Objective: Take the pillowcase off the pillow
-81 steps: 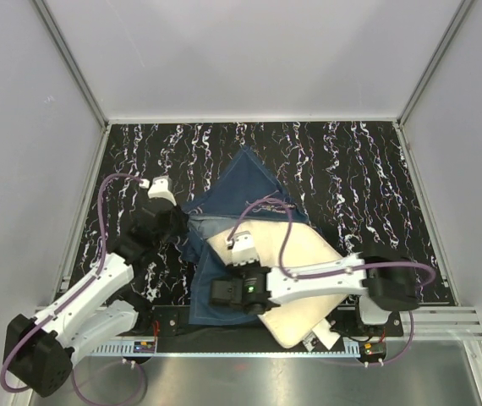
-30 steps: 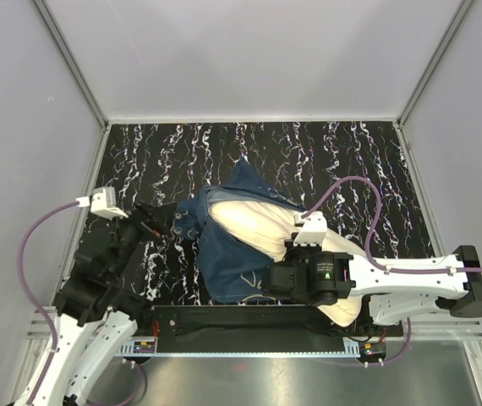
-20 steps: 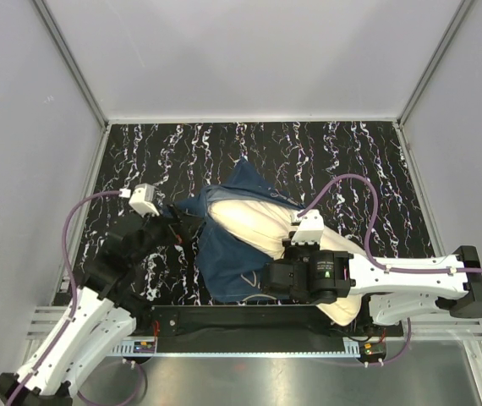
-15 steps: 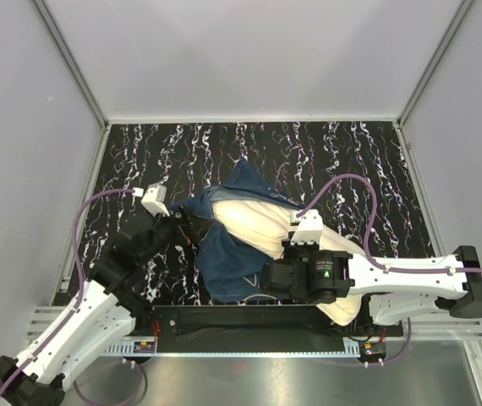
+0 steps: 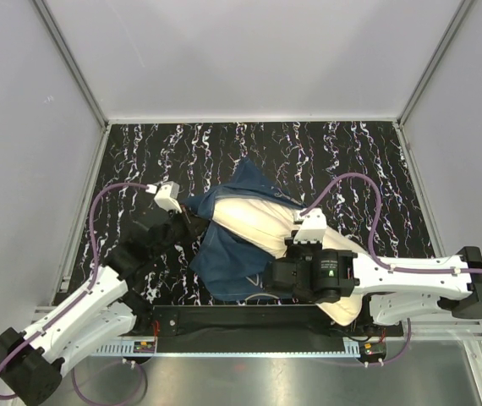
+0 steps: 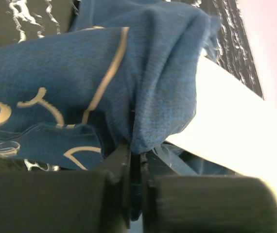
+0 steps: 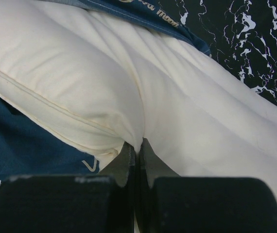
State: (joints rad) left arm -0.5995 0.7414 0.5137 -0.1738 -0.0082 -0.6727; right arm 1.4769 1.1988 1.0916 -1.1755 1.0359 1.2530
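Two grips now oppose: our left fingers (image 6: 128,165) have just clamped a pillowcase (image 6: 56,73) fold at 9 o'clock, our right fingers (image 7: 130,158) stay pinched on the pillow (image 7: 201,121), so peeling may start.

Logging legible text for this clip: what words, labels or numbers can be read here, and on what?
"mom": fragment of gold cursive on the pillowcase, right wrist view; the rest is cut off.
Gold strokes in the left wrist view: letters or drawings, cannot tell.
Top view: marks too small to read.
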